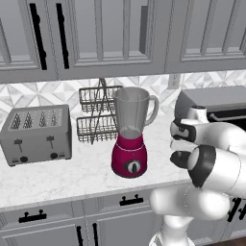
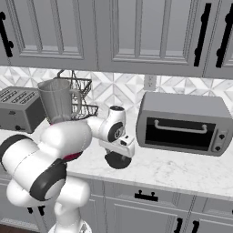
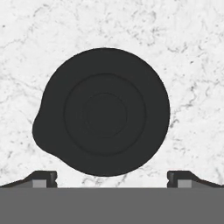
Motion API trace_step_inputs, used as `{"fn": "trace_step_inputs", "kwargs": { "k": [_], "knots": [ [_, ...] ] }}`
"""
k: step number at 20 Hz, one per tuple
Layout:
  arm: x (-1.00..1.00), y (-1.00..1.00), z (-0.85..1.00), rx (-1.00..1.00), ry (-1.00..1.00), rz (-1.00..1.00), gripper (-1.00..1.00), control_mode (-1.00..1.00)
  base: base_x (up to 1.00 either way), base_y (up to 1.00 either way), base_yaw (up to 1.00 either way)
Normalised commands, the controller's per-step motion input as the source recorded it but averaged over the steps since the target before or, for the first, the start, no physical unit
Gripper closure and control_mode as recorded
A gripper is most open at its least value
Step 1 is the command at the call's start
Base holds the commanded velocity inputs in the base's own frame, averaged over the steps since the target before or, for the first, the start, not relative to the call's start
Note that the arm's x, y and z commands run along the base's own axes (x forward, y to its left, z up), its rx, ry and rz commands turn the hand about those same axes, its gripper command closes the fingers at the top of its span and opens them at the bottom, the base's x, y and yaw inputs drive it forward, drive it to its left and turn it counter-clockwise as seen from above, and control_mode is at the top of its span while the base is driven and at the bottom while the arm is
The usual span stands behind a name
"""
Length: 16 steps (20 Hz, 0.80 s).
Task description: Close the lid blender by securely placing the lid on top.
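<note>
White marble bench (image 1: 57, 180): blender (image 1: 129, 134), jar uncovered, beside toaster (image 1: 36, 134). Right base view adds toaster oven (image 2: 182, 123). Hand view: black lid (image 3: 103, 111) flat on bench, directly below downward-pointing gripper (image 3: 112, 177), jaws wide apart, empty.

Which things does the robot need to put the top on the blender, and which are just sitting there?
Needed:
lid, flat on the counter
blender, jar mouth uncovered
gripper, open over the lid

Just sitting there:
toaster
wire rack
toaster oven

Matt black lid (image 3: 103, 113) on polished white marble counter (image 3: 188, 52), clear-jarred blender (image 1: 129, 132)
</note>
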Motion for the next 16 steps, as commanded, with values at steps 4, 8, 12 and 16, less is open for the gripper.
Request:
{"fn": "trace_step_inputs", "kwargs": {
  "k": [4,8,12,16],
  "knots": [
    [0.00,0.00,-0.29,0.04,0.00,0.11,-1.00,-1.00,0.00,0.00,0.00],
    [0.04,0.00,-0.16,0.02,0.00,0.07,-1.00,-1.00,0.00,0.00,0.00],
    [0.16,0.00,-0.03,0.00,0.00,0.05,-1.00,-1.00,0.00,0.00,0.00],
    [0.17,0.00,0.00,0.00,0.00,0.02,-1.00,-1.00,0.00,0.00,0.00]
  ]
}}
